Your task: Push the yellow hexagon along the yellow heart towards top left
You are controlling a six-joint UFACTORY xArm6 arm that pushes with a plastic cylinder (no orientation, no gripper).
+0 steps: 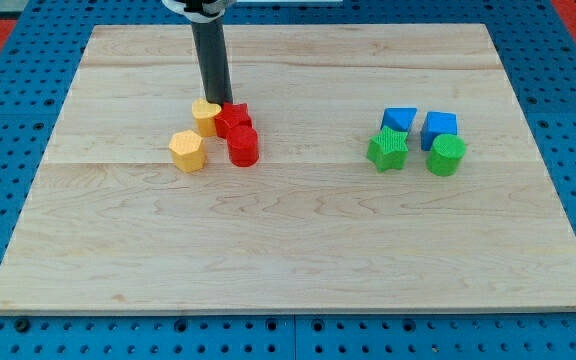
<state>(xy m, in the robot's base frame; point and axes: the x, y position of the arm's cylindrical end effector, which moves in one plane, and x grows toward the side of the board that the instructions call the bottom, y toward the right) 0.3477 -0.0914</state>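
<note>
Yellow hexagon [187, 151] — below-left of my tip [220, 103].

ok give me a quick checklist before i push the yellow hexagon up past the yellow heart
1. Target found: ok. The yellow hexagon block lies on the wooden board, toward the view's bottom left of the yellow heart block.
2. My tip behind the hexagon: not ok. It sits at the view's top of the cluster, between the heart and the red star block.
3. Top-left lane: ok, bare board there.
4. Neighbours: not ok. The red cylinder block and star crowd the heart.
5. Tip touching the heart: cannot tell.
6. Blue and green blocks at the view's right: ok, far off.
</note>
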